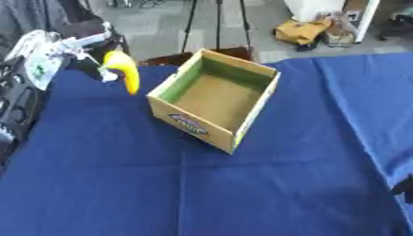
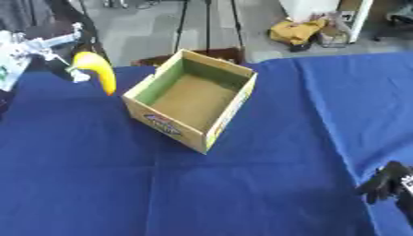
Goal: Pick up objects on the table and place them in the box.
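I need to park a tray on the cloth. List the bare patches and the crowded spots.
Bare blue cloth spreads across the whole near side in front of the box, and along its right side. The right hand sits at the near right edge. It is crowded at the far left, where the left hand holds the banana beside the box.

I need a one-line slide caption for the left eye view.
Left hand holds a banana beside the open cardboard box on a blue cloth.

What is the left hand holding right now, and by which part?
The left hand holds a yellow banana by its upper end; the rest hangs down beside the box. The right hand holds nothing.
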Robot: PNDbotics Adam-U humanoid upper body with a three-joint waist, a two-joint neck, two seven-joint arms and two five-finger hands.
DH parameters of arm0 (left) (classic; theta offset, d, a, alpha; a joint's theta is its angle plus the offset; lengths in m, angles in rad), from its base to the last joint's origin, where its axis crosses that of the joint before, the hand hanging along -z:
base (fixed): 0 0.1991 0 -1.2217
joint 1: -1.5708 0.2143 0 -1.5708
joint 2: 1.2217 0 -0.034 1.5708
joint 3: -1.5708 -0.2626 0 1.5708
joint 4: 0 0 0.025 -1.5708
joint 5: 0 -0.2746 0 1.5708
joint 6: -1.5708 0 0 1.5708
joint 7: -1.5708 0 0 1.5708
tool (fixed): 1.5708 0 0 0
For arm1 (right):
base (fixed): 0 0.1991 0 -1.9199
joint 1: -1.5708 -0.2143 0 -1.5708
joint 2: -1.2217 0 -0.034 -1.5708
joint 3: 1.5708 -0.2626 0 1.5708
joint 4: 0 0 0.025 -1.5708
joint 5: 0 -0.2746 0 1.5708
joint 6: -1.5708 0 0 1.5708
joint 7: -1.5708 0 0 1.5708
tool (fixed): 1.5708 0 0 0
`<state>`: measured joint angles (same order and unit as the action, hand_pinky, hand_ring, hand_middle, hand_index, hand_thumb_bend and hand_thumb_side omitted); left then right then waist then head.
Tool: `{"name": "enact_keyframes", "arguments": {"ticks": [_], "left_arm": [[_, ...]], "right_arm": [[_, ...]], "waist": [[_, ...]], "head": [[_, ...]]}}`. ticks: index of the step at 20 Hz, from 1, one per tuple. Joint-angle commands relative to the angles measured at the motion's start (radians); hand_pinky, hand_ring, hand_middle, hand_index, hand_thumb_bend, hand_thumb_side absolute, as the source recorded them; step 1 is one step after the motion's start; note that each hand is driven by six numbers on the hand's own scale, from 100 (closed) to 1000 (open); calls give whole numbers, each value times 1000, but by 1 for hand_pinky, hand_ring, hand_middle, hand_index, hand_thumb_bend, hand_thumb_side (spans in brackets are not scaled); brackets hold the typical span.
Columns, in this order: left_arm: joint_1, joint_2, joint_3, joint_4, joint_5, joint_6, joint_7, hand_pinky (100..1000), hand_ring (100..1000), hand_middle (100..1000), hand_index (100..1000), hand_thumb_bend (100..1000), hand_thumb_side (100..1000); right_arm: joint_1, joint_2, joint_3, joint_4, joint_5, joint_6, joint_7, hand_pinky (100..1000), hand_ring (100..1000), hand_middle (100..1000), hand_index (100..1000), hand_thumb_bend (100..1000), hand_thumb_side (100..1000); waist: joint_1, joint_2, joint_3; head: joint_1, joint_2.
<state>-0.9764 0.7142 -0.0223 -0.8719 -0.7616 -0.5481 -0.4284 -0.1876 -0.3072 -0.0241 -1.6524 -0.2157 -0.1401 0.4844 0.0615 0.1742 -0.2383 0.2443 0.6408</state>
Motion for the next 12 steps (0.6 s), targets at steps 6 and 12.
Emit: {"name": "enact_keyframes", "arguments": {"ticks": [6, 12], "left_arm": [[-50, 16, -16, -106, 93, 0, -25, 496, 276, 236, 422, 307, 100], [-72, -14, -40, -149, 134, -2, -62, 498, 278, 237, 425, 310, 100]], "right_arm": [[-11, -22, -4, -8, -8, 4, 6, 520, 361, 272, 465, 100, 773], [-13, -19, -2, -7, -7, 6, 8, 520, 361, 272, 465, 100, 776]], "waist": [[2, -18, -9], [1, -15, -15]], "head": [[3, -1], [6, -5]]}}
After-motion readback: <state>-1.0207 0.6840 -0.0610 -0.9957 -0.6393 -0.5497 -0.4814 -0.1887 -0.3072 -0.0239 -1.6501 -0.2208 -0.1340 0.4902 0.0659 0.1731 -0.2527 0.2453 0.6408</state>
